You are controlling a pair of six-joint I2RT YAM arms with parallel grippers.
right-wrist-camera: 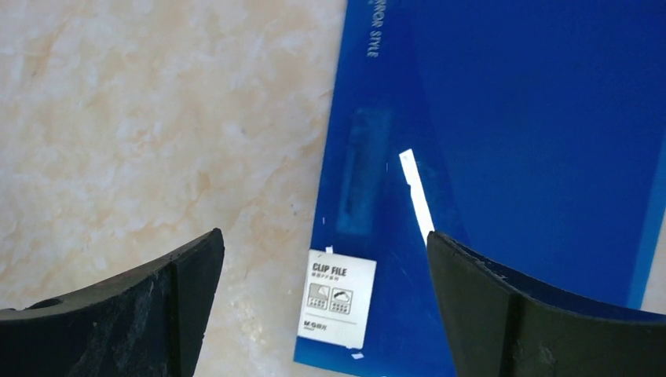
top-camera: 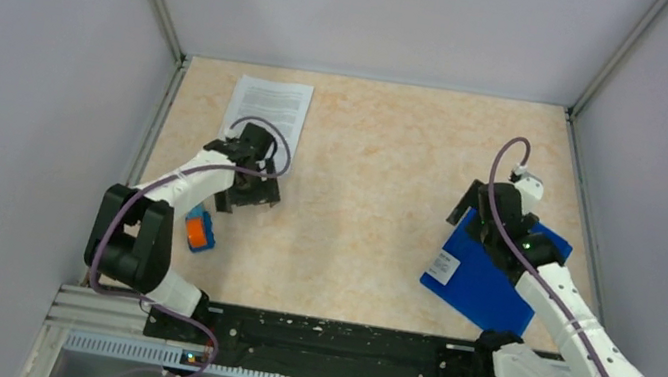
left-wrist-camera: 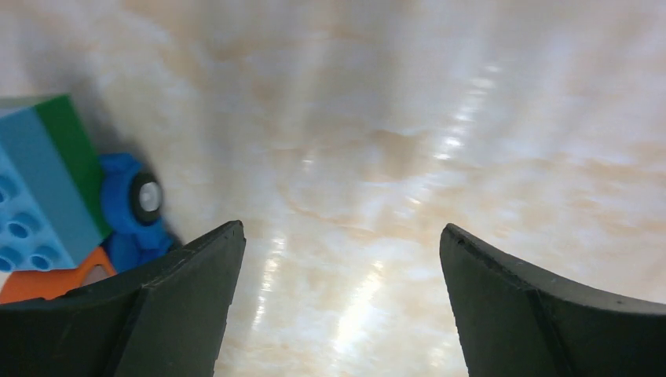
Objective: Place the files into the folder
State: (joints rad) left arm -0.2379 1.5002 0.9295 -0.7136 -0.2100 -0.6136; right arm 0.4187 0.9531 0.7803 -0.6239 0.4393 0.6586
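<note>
A: So, are the 2 grippers holding anything?
B: No, the left gripper [left-wrist-camera: 342, 236] and right gripper [right-wrist-camera: 326, 236] are gaping empty. The papers [top-camera: 269, 109] are lying far-left, the folder [top-camera: 488, 274] right, closed. I'm guessing the floppy sheets are risking crumpling.

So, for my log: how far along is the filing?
Done: nothing; the white printed paper sheets lie far left, apart from the closed bright-blue plastic folder at right. In hand: nothing; left gripper and right gripper both open, the right above the folder. Left: opening it, inserting sheets.

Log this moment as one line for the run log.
left gripper: open, empty | right gripper: open, above folder edge | files: on table, outside folder | folder: closed
</note>
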